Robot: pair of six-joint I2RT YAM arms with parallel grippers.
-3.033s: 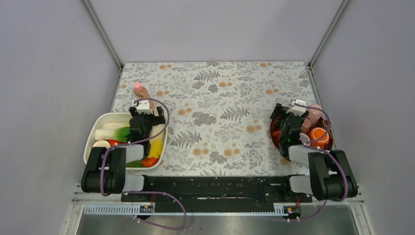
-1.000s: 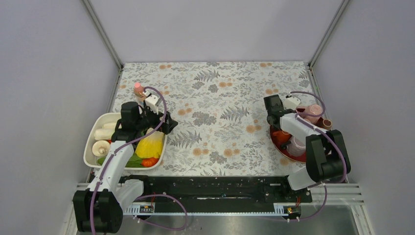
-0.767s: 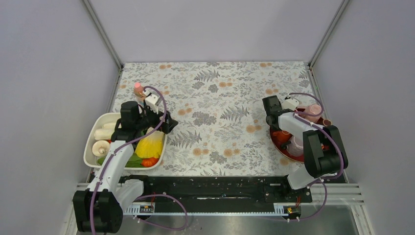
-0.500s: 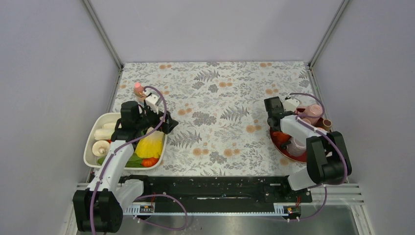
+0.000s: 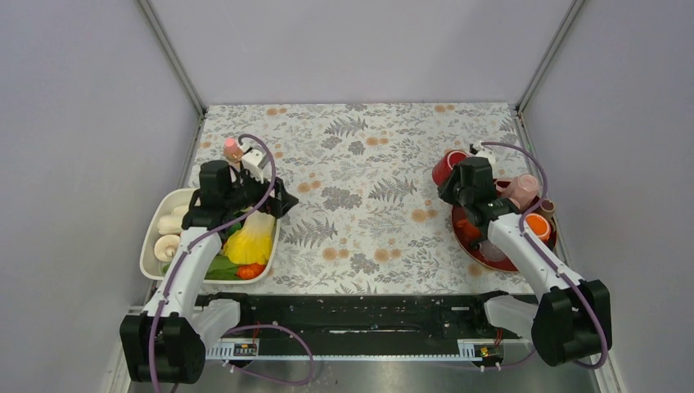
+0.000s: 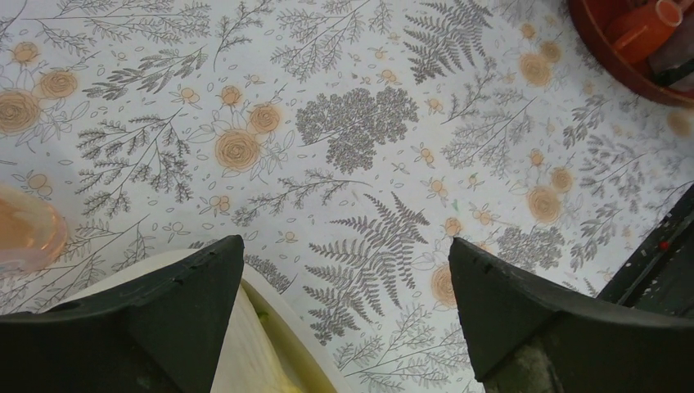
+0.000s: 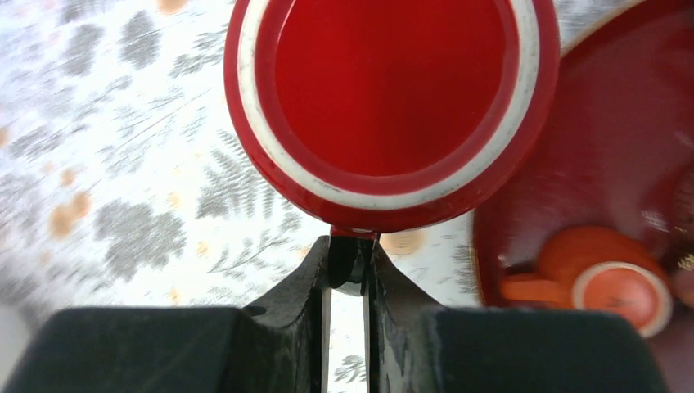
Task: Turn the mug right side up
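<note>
1. Well, seen from above, the right gripper [image 5: 455, 177] holds a red ceramic mug [image 5: 447, 167] up off the floral tablecloth [image 5: 368, 139], just beyond the far left edge of the round red plate [image 5: 470, 254]. A small orange cup [image 5: 536, 225] and a pink cup [image 5: 524, 189] sit on that plate. The left gripper [image 5: 278, 203] hangs over the corner of the white oblong tray [image 5: 151, 246], well apart from the mug.

2. Through the left wrist camera, the left gripper [image 6: 345, 246] has its jaws spread wide with nothing between them. Below lie the cloth, the tray's rim [image 6: 278, 299] and a pink bottle [image 6: 29, 233] at the edge.

3. Through the right wrist camera, the right gripper [image 7: 350, 262] is clenched tight on a small part at the mug's [image 7: 393, 90] edge, probably the handle. A flat red disc ringed in white faces the lens. I take it for the base, though I cannot be sure. The plate [image 7: 622, 164] and the orange cup [image 7: 606, 278] lie to the right.

4. By my reckoning the pick-up is done. Bringing the mouth upward, setting the mug down and letting go are left.
</note>
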